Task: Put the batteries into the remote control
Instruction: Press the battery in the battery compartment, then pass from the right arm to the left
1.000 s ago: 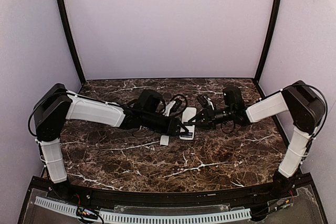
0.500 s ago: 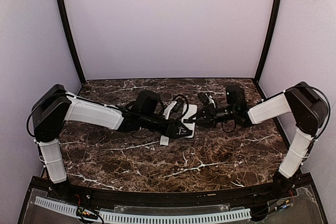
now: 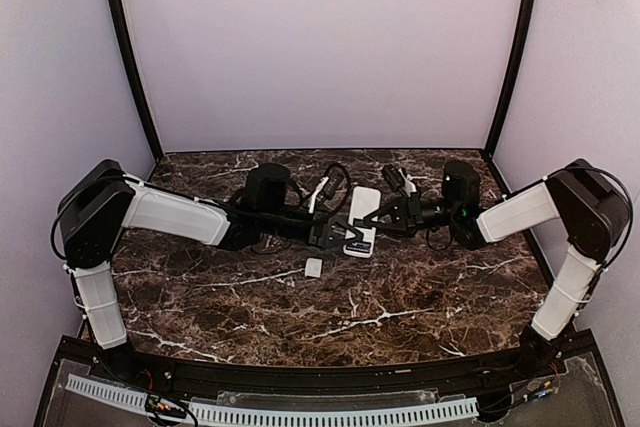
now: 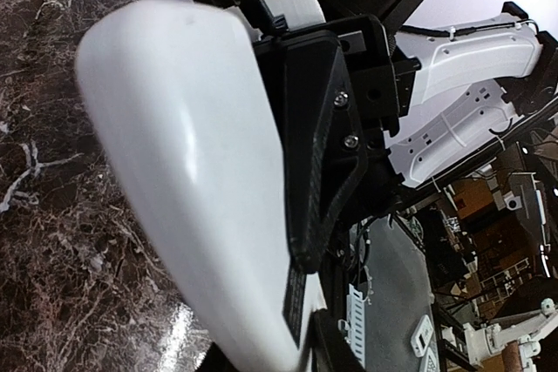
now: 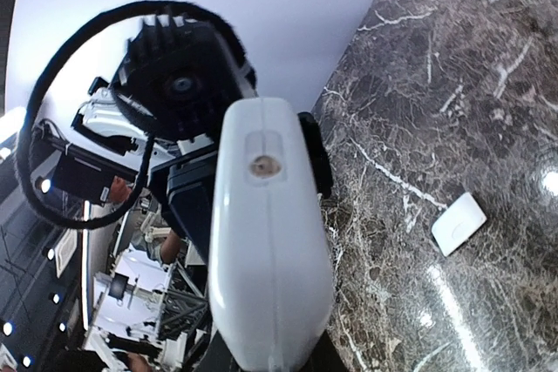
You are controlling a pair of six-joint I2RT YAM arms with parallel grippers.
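The remote control (image 3: 363, 209) is held in the middle of the marble table (image 3: 400, 297), between the two arms and towards its far half. Its white back, with the battery compartment open near the near end, is turned up to the overhead camera. Its long axis is set roughly from far to near, with the near end leaning slightly towards the left arm. The right gripper (image 3: 376, 221) is closed on the remote's right edge. In the right wrist view the white body rises straight up from the bottom of the frame, rounded end away from the camera. A small oval recess with a round spot is seen near that end. The left gripper (image 3: 338, 234) is laid against the remote's left side near its near end, but whether its jaws are pinched on the remote or merely beside it cannot be told. In the left wrist view a black finger (image 4: 324, 145) with two screw heads is pressed flat along the remote's edge. No print is seen on the white casing there. No brand can be made out. A small white cover plate (image 3: 314, 267) lies flat on the marble, just nearer than the remote and apart from it.
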